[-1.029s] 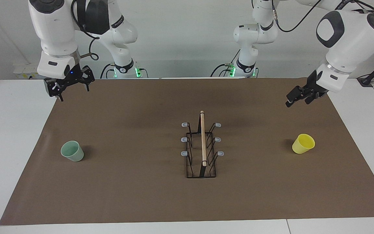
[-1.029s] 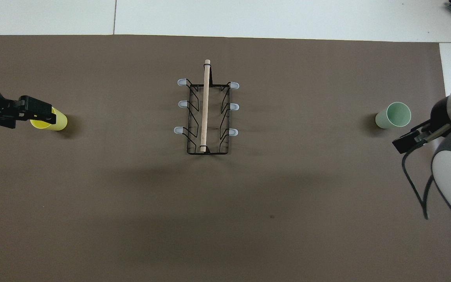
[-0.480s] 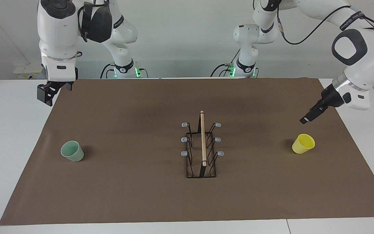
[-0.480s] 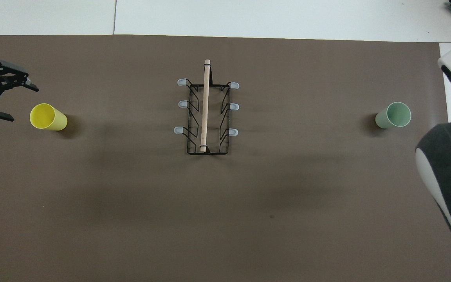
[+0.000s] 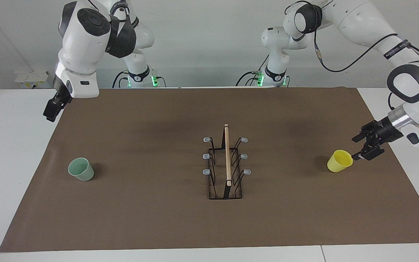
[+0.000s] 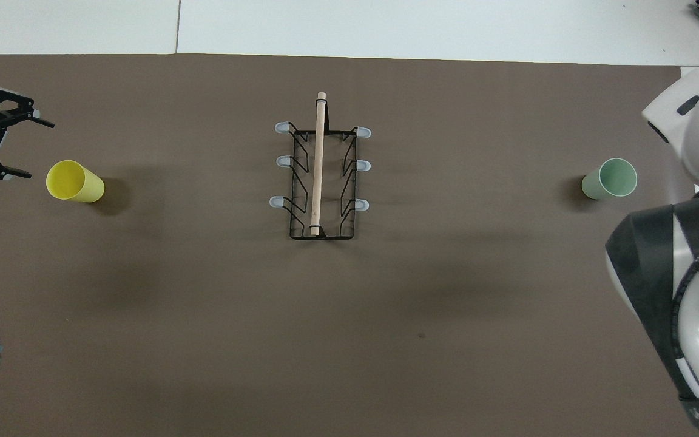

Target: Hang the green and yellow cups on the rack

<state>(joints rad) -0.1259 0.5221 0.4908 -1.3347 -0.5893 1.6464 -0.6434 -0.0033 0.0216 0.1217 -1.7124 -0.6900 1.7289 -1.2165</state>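
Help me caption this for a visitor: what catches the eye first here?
The black wire rack stands mid-mat, every prong bare. The yellow cup stands toward the left arm's end, the left gripper low beside it with jaws open. The green cup sits untouched toward the right arm's end.

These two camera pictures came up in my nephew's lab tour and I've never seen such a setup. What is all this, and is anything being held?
Two white robot arms work at one table. One picture faces them; the other looks down from above their end. On the brown mat stand a black wire rack in the middle, a yellow cup and a green cup at opposite ends. The left gripper, open, is beside the yellow cup. The right gripper hangs by the mat's edge. Nothing is held.
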